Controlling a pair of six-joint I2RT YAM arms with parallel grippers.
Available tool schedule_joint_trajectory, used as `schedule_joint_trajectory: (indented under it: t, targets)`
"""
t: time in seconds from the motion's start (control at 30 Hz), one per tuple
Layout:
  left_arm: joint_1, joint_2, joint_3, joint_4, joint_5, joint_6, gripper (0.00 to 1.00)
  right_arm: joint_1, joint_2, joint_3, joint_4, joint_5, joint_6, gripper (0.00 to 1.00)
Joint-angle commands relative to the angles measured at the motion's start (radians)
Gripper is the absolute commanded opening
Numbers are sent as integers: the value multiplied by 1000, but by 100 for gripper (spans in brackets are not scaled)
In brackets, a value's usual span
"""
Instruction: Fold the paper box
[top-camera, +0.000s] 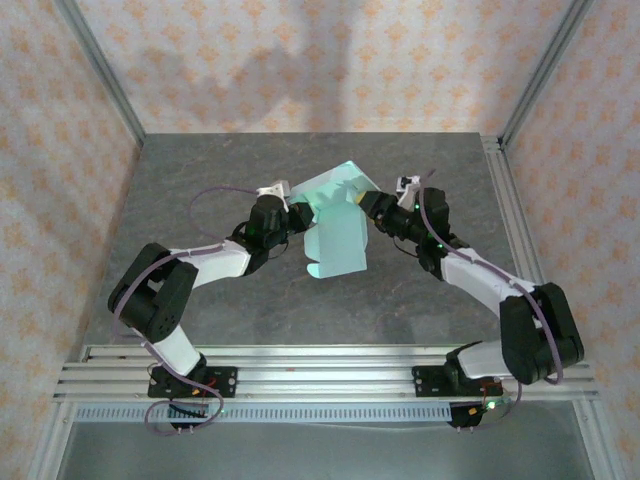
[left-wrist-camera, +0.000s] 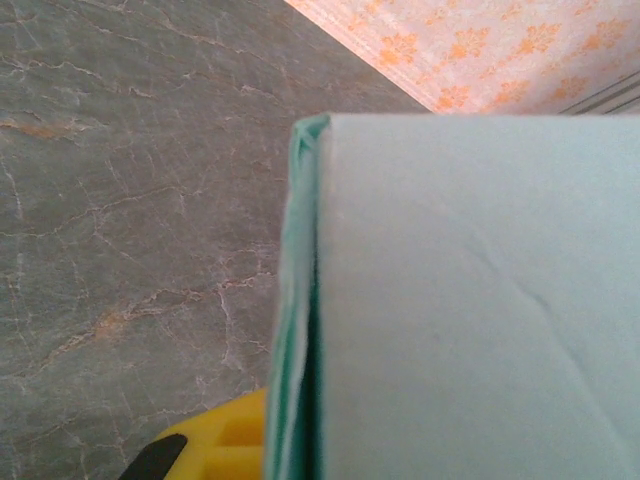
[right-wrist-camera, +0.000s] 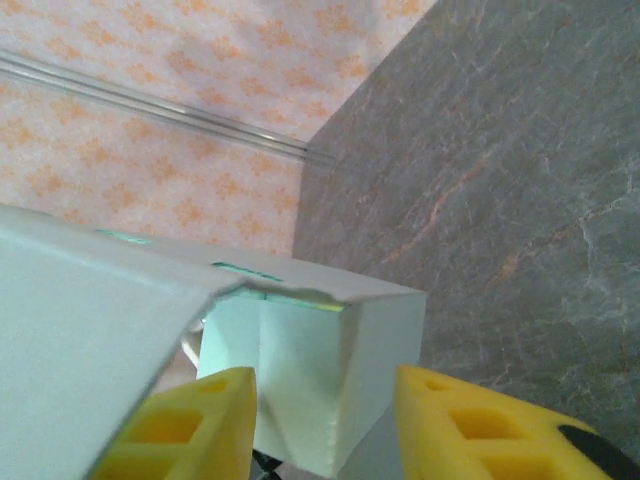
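Paper box (top-camera: 338, 240), one edge seemingly pinched tight by left gripper (top-camera: 303, 213), right gripper (right-wrist-camera: 322, 400) parted wide astride its open end

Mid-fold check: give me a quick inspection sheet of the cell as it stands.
Surface: grey marbled table.
Job's things: paper box, pale mint, partly formed, between the two grippers.
Clutter: nothing seen.
Grippers: left gripper shut on the box's side edge; right gripper open, jaws straddling the box's end.
Cables: purple cables loop along both arms, off the box.
Surroundings: orange floral walls; aluminium frame rails at the near edge.
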Motion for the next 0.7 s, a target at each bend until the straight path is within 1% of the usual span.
schedule_joint_trajectory:
  t: [0.0,0.1,0.2,0.3,0.33,0.4,0.5,0.57,0.67]
  targets:
    - [-6,-2,25,-3,-30,11,0,4,-81,8,-37,80,-74,49]
    - [-6,-13,19,-34,-78,11,0,3,-153,23,-170,178,-156,55]
    - [-5,-30,4,-67,-146,13,0,9,-239,89,-371,270,-243,57]
    - [-7,-27,-4,-96,-214,41,0,32,-268,181,-513,312,-300,57]
    - [-7,-24,-15,-90,-238,45,0,54,-264,221,-567,342,-322,57]
    - [-9,-23,-36,-65,-278,60,0,108,-238,311,-667,404,-380,57]
    - [-15,-27,-40,-76,-328,93,0,194,-167,461,-797,501,-462,57]
    - [-20,-31,-47,-70,-356,111,0,244,-88,567,-864,558,-494,56]
    - [-31,-34,-47,-78,-382,130,0,295,31,721,-964,614,-503,52]
